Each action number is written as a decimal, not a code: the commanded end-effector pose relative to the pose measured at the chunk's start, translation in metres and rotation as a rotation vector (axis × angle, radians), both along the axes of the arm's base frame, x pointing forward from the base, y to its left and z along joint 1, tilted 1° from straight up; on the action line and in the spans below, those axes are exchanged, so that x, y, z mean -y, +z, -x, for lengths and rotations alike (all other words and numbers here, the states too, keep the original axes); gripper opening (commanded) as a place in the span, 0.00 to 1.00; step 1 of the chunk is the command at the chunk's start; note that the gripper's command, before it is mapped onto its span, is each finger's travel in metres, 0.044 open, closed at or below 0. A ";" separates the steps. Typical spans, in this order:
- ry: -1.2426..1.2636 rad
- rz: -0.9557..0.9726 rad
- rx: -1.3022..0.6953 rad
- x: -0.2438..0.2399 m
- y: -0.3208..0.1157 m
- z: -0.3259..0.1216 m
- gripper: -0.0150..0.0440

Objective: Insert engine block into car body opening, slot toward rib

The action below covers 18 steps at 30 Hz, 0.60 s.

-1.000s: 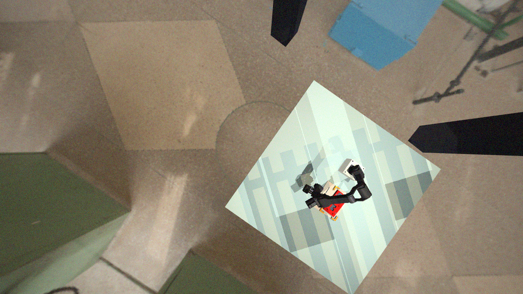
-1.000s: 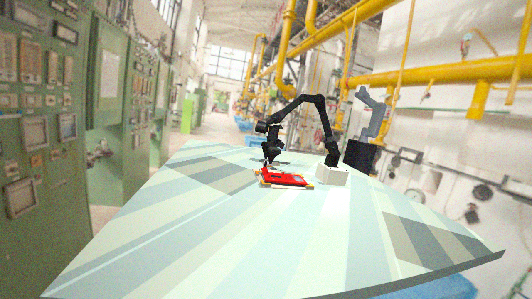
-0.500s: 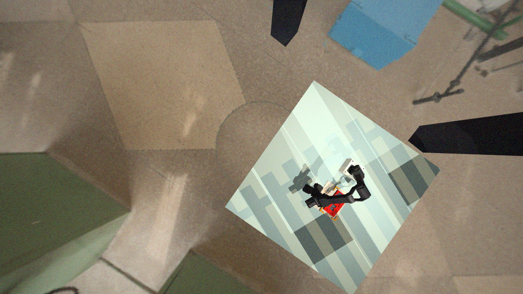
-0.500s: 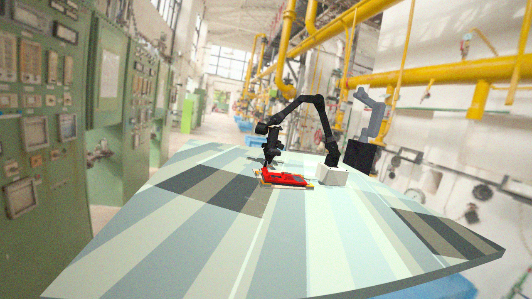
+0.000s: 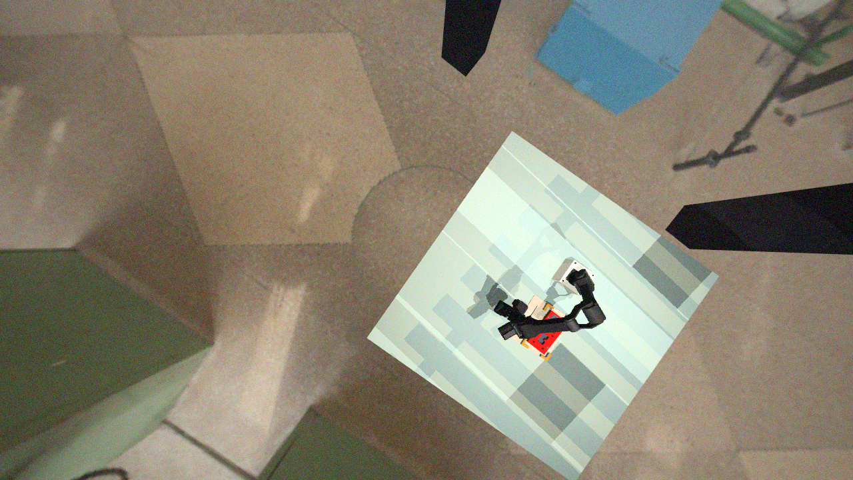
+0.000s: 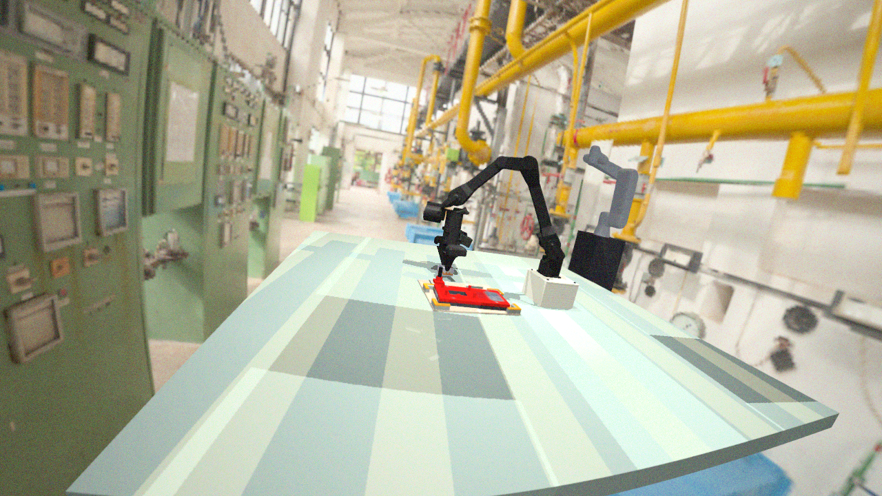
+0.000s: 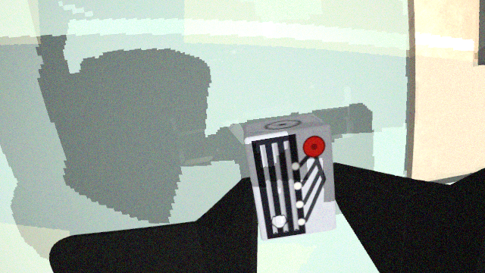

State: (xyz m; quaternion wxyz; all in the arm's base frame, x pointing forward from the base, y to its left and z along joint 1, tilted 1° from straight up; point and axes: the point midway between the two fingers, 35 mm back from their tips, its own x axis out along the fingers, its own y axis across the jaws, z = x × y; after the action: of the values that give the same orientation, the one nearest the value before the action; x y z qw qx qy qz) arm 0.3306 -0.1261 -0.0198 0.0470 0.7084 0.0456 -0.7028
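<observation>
The engine block [image 7: 278,189] is a small light grey box with dark stripes, thin dark lines and a red disc on its upper face. My gripper [image 7: 289,180] [image 6: 446,267] is shut on its two long sides in the wrist view. The block stands over the table beside the board; I cannot tell whether it still touches the table. The red car body [image 5: 550,341] [image 6: 475,300] lies flat, with dark and grey areas on top. The arm covers part of it in the top view. Its opening and rib are too small to tell apart.
A cream board [image 5: 534,305] [image 7: 447,114] bears the car body, with orange corner brackets [image 6: 441,305] around it. The board's edge is to the right of the block in the wrist view. The arm's white base [image 5: 568,271] [image 6: 555,294] stands beyond the board.
</observation>
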 end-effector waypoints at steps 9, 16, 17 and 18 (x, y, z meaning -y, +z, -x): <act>-0.004 0.002 0.012 0.003 0.040 -0.007 0.25; -0.004 0.002 0.012 0.004 0.062 -0.008 0.25; -0.004 0.002 0.012 0.004 0.065 -0.008 0.25; -0.004 0.002 0.012 0.004 0.068 -0.007 0.25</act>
State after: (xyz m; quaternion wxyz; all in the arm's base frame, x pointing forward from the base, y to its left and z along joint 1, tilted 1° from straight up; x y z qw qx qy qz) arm 0.3367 -0.1297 0.0352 0.0469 0.7107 0.0434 -0.7006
